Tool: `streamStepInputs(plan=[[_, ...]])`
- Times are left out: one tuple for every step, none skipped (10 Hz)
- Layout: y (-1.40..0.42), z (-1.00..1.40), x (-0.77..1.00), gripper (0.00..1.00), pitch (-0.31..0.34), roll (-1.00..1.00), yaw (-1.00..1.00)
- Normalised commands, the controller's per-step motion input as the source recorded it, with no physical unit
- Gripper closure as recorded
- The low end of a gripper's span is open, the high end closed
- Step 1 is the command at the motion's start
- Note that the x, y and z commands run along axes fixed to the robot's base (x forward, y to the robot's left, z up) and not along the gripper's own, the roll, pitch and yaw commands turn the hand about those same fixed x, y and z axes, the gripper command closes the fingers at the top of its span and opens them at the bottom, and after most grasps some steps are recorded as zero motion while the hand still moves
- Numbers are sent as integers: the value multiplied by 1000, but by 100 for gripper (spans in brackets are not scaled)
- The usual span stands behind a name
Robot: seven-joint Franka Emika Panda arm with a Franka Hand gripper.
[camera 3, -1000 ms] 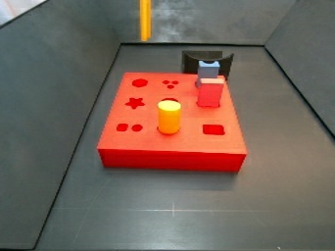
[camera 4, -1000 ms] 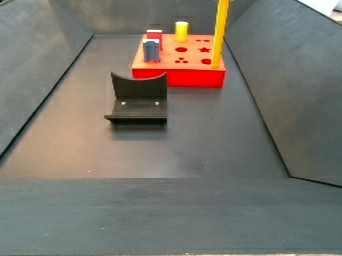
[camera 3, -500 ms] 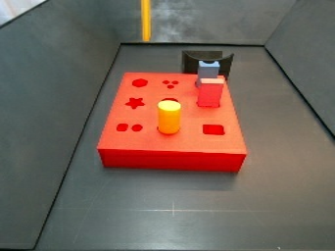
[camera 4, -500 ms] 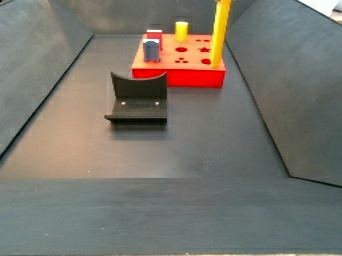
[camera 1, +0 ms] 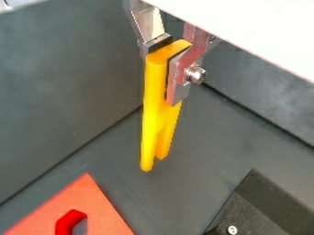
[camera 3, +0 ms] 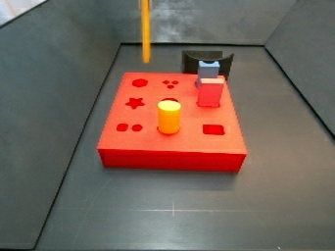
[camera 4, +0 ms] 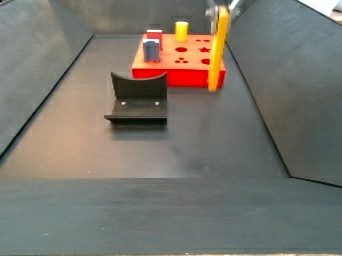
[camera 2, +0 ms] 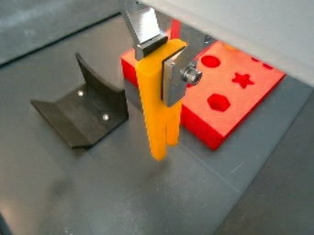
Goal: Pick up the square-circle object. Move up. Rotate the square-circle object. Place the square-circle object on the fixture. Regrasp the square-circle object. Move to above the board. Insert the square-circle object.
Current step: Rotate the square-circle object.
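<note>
Gripping the yellow-orange bar (camera 1: 157, 110) near its upper end, the gripper (camera 1: 171, 57) has its two silver fingers (camera 1: 188, 66) pressed flat against opposite faces of the bar, which hangs upright with its lower end free. In both wrist views the bar (camera 2: 161, 106) points straight down from the gripper (camera 2: 163, 61), and no part of it touches anything below.

Landmark: red board (camera 3: 171, 121).
- Bar (camera 3: 144, 28) in a side view: vertical, above the worktop (camera 3: 170, 206) just beyond the board's far left edge; upper end cut off by the frame, gripper out of frame there.
- Bar (camera 4: 217, 53) in a side view: upright beside the board (camera 4: 185, 62), its lower end level with the board's near right corner; whether it reaches the worktop (camera 4: 160, 150) cannot be told. Silver fingers (camera 4: 225, 9) just visible at the top of the bar.
- Black bracket (camera 4: 136, 98): on the worktop, well apart from the board, open-fronted. It shows again in a wrist view (camera 2: 81, 108), beside the board (camera 2: 229, 87), and behind the board in a side view (camera 3: 206, 58).
- Short yellow-orange cylinder (camera 3: 169, 117): standing upright on the board between its middle and front edge.
- Red cuboid (camera 3: 210, 92): on the board near its right edge.
- Blue-grey piece (camera 3: 207, 68): just behind the red cuboid.
- Star, round and square holes in the board top are open
</note>
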Motion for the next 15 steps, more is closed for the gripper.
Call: streamStepInputs(plan=[[4, -1000, 31, 100, -55, -80, 32], [1, -838, 28, 100, -55, -86, 30], [-3, -628, 25, 100, -55, -95, 29], [-4, -525, 24, 100, -57, -100, 28], [-5, -324, 24, 100, -53, -107, 26], [-5, -240, 11, 100, -45, -109, 22], [-5, -240, 11, 100, -45, -109, 22], [-2, -244, 1, 100, -39, -109, 22], [-2, -242, 4, 100, -40, -109, 22], [-1, -241, 6, 100, -41, -109, 23], [-1, -241, 6, 100, -41, -109, 23], [-1, -241, 6, 100, -41, -109, 22], [-1, -241, 6, 100, -41, -109, 22], [-1, -241, 6, 100, -41, -109, 22], [0, 0, 0, 0, -41, -109, 22]])
